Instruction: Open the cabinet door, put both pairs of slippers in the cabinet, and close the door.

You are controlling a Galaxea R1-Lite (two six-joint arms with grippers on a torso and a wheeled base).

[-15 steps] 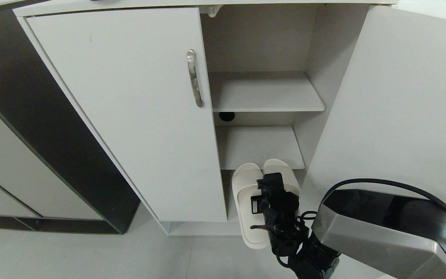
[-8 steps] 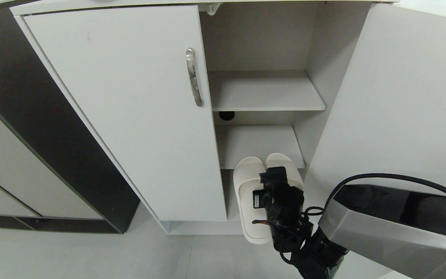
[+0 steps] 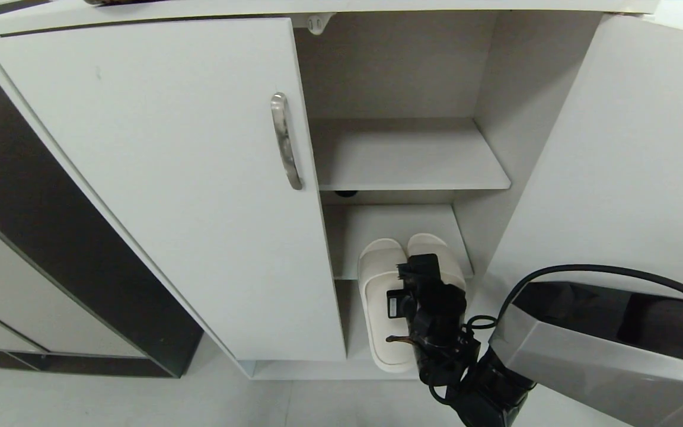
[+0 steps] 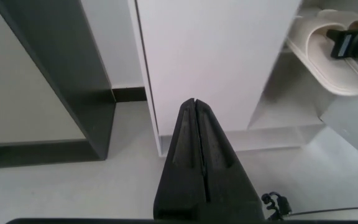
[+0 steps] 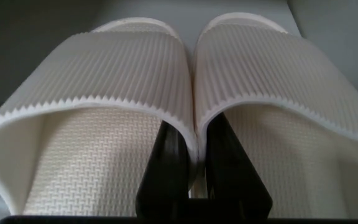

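— Pale floor (image 3: 110, 397) runs up to the white cabinet (image 3: 401, 65) that we face in the head view. Its left door (image 3: 169, 178) is closed and its right door (image 3: 626, 148) is swung wide. Where do we have the slippers (image 3: 377, 267)?

— At the opening, in our right gripper (image 3: 417, 265). The toes point inward and overlap the front edge of the lower shelf (image 3: 395, 222), and the heels hang out toward us. From up here we cannot tell whether the soles touch that shelf.

— And the left wrist view?

— Our left gripper (image 4: 194, 109) is pressed together on nothing and hangs over the floor before the closed door. It is well apart from the pair, which sits off toward the open side with the right gripper at it.

— So the right arm is much the nearer one. What about the right wrist view?

— We see both ribbed straps (image 5: 104, 68) side by side, toes away from us. Our fingers (image 5: 166, 168) go one into each slipper and pinch the two inner strap edges together. The jaws are narrow and hold the pair as one.

— Then what does the coming move turn on?

— We judge it is the long axis. It lies straight along our reach, toes first toward the compartment, with the shelf directly ahead of the gripper. A push forward along that line should carry the pair in, with the heels trailing nearest our wrist.
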